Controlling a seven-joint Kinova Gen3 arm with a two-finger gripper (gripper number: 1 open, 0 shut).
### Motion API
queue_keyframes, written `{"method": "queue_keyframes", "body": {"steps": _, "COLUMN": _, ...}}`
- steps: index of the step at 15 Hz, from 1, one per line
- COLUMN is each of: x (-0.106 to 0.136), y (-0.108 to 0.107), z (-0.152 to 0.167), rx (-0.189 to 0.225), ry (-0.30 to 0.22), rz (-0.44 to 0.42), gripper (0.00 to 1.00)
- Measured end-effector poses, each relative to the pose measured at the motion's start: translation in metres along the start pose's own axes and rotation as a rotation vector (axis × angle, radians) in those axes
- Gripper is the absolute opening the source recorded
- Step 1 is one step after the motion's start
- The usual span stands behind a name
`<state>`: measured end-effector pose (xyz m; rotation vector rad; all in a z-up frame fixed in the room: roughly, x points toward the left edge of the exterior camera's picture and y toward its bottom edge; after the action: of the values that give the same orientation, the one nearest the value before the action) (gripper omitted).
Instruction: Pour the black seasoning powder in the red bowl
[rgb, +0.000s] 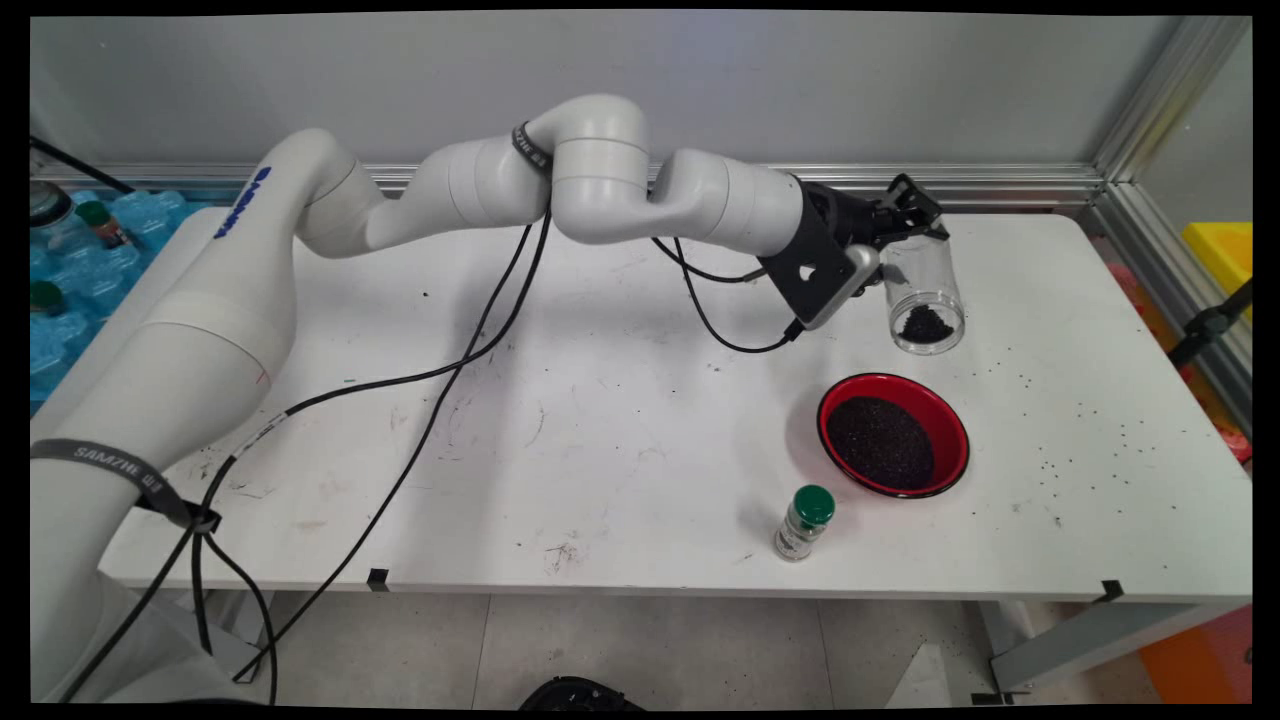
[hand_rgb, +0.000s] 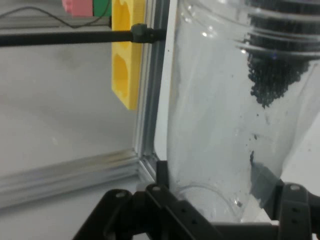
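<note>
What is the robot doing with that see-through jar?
The robot's gripper is holding a clear jar up in the air, above the far right part of the white table. A little heap of black grains sits inside the jar. Just below it stands a red bowl full of the same black grains, and beside that a small green-capped bottle.

Clear jar (rgb: 922, 295) (black grains (rgb: 927, 324)), red bowl (rgb: 953, 422), green-capped bottle (rgb: 804, 523), white table (rgb: 600, 400).

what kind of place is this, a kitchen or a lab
Most likely a robotics lab bench, not a kitchen: a scuffed white table fenced by an aluminium frame, with a cabled arm whose gripper holds a clear jar above a red bowl.
</note>
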<state>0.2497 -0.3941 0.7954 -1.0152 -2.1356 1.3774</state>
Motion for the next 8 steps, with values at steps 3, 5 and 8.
{"method": "queue_keyframes", "body": {"steps": 3, "x": -0.006, "y": -0.001, "z": -0.001, "rx": -0.025, "ry": 0.011, "rz": -0.094, "gripper": 0.0}}
{"method": "queue_keyframes", "body": {"steps": 5, "x": -0.008, "y": -0.002, "z": -0.001, "rx": -0.044, "ry": 0.025, "rz": -0.152, "gripper": 0.0}}
{"method": "queue_keyframes", "body": {"steps": 8, "x": -0.013, "y": -0.004, "z": -0.001, "rx": -0.07, "ry": 0.043, "rz": -0.243, "gripper": 0.0}}
